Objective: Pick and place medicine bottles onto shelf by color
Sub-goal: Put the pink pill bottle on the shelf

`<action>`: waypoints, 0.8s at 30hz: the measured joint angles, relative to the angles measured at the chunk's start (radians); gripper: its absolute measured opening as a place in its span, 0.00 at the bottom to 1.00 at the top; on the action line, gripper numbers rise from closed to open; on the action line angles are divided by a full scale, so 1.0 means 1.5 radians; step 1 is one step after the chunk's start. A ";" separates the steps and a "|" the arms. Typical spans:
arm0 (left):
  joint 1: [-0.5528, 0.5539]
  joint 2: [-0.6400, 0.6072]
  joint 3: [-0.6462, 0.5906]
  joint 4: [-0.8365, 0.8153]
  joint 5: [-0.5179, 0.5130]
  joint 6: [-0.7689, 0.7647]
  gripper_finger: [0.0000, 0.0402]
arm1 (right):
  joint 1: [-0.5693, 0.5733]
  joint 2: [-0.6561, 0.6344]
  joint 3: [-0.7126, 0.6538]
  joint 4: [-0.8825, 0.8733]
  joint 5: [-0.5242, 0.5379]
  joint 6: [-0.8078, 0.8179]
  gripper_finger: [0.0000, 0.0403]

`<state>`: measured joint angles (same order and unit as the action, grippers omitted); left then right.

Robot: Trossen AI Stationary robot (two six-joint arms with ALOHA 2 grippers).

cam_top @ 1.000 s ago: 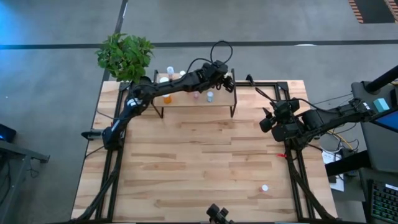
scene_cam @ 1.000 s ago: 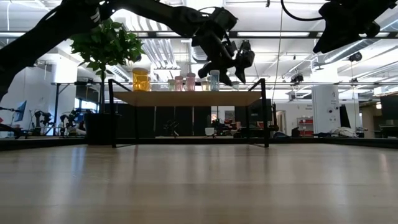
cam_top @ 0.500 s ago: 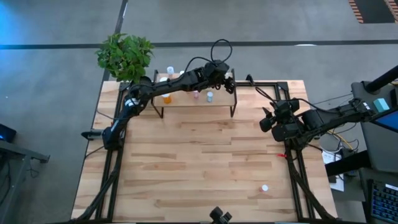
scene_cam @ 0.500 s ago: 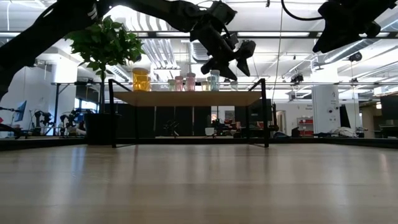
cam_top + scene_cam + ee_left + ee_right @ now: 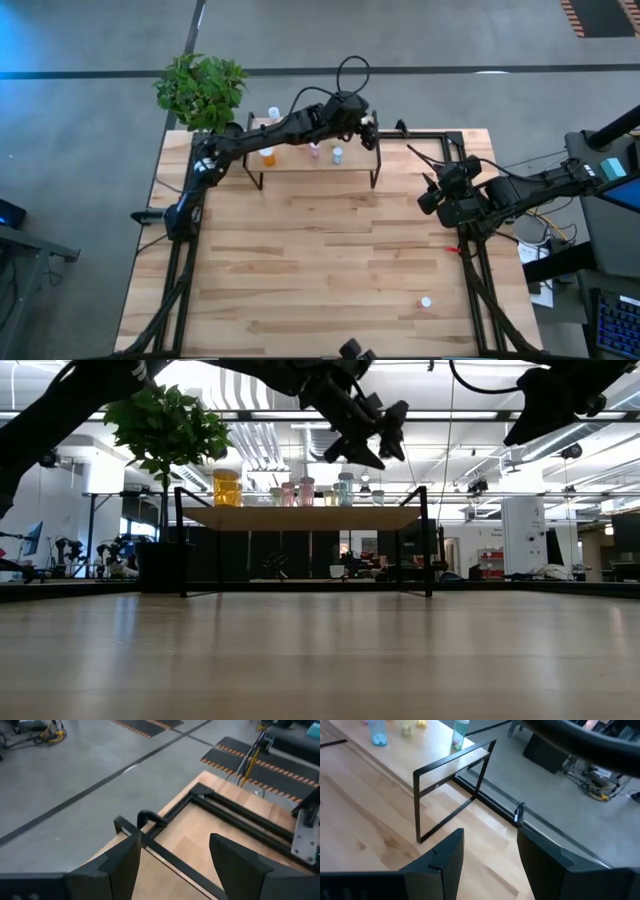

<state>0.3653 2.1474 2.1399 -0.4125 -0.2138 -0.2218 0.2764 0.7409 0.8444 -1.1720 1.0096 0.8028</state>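
- From above, the left gripper (image 5: 368,128) hung over the right end of the shelf (image 5: 300,160), which stood at the far edge of the tabletop (image 5: 320,260). One white-capped bottle (image 5: 426,301) lay alone near the tabletop's front right corner, well apart from the shelf; no other view showed it.
- The level view gave what the overhead one could not: the left gripper (image 5: 385,440) was raised clear above the row of bottles on the shelf (image 5: 300,517), touching none of them.
- That row included a large orange bottle (image 5: 227,488) at the left, then pink bottles (image 5: 297,493) and a teal bottle (image 5: 345,489).
- The left wrist view showed its fingers (image 5: 120,862) spread apart with nothing between them, over the tabletop's black frame and the grey floor.
- The right gripper (image 5: 432,193) waited near the tabletop's right edge. Its wrist view showed its fingers (image 5: 447,855) parted and empty, facing the shelf's end, where a teal bottle (image 5: 460,732) stood by the black leg frame.
- No label or writing could be read on any bottle.
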 joint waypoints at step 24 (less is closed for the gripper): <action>-0.110 -0.084 -0.004 -0.097 0.043 0.142 0.55 | 0.002 0.000 -0.055 0.137 -0.384 -0.021 0.43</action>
<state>0.2004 2.0207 2.1342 -0.5574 -0.1496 -0.0090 0.2790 0.7410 0.7618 -0.9659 0.4333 0.7712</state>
